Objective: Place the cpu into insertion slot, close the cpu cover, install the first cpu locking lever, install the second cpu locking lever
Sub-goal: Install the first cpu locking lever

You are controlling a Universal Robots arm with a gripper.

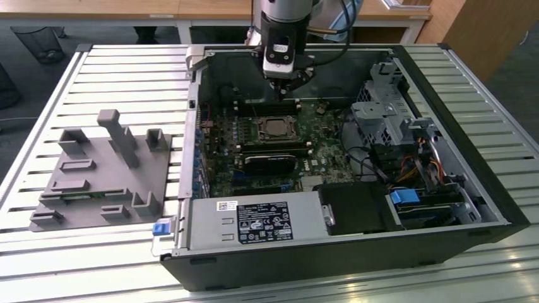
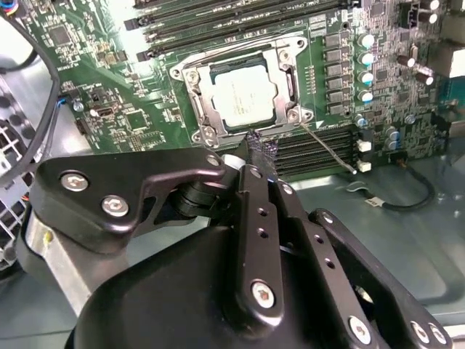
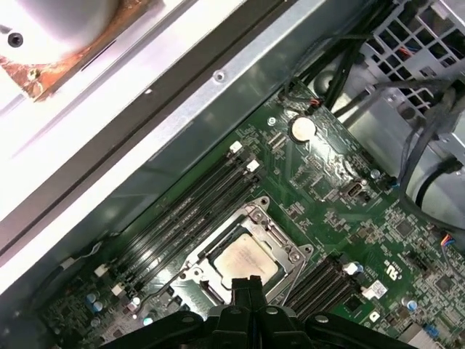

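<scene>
Pinched-together tool hovers beside the cpu, its print illegible.

cpu top silvery-grey, cpu cover bare silver metal. board green, memory slots black. gripper matte black with silver screws. case black, fixture plain grey, table pale with slatted stripes, one blue tab
</scene>
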